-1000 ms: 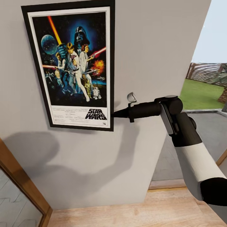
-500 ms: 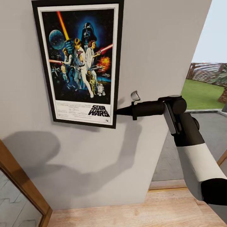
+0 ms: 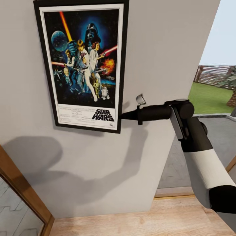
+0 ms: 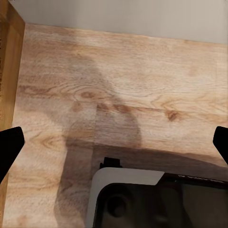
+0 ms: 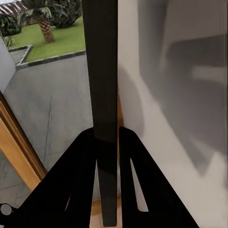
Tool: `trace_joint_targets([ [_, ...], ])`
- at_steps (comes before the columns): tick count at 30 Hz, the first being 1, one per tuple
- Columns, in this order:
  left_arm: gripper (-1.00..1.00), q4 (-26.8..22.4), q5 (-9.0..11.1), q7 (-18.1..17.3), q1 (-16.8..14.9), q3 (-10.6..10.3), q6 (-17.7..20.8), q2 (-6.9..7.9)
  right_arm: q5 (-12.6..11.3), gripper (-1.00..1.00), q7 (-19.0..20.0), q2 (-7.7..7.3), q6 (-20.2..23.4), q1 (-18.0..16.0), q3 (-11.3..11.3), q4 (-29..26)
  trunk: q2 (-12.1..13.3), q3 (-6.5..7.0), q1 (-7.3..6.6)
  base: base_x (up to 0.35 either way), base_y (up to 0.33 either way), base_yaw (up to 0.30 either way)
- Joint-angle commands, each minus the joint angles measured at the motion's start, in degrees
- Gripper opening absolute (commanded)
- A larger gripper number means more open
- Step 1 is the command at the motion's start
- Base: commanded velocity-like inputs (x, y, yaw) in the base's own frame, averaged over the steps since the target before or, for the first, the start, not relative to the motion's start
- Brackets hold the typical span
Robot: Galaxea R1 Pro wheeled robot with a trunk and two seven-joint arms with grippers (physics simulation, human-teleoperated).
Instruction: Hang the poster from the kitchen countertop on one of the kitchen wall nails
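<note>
We see the poster (image 3: 83,64) just in front of the pale grey wall (image 3: 164,49), upright with a slight tilt, its "STAR WARS" logo at the bottom and its top edge cut off by the head view. At its lower right edge our right gripper (image 3: 122,115) pinches the black frame; in the right wrist view the frame (image 5: 105,95) runs as a dark strip between the two black fingers (image 5: 78,180), which are pressed against it from both sides. The right arm (image 3: 196,154) reaches in from the right, black at the wrist and white further back, and throws a broad shadow on the wall below the poster. Beneath the wall lies a wooden floor (image 3: 137,223). To the right an opening shows grass (image 3: 209,98) and pavement outside. In the left wrist view our left gripper (image 4: 114,145) is spread wide, its two fingertips at opposite edges of the picture, above the wooden floor.
</note>
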Motion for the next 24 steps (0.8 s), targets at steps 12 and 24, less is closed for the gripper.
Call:
trace_joint_targets([
  [12,1.00,-0.11,0.00,-0.40,-0.01,0.13,-0.06,0.18,-0.19,-1.00,-0.13,0.01,0.56,-0.08,-1.73,0.00,-0.12,-0.11,0.04,0.000,0.000,0.000],
  [24,1.00,-0.11,0.00,-0.40,-0.01,0.13,-0.06,0.18,-0.18,-1.00,-0.13,0.01,0.54,-0.08,-1.75,0.00,-0.12,-0.11,0.04,0.000,0.000,0.000],
])
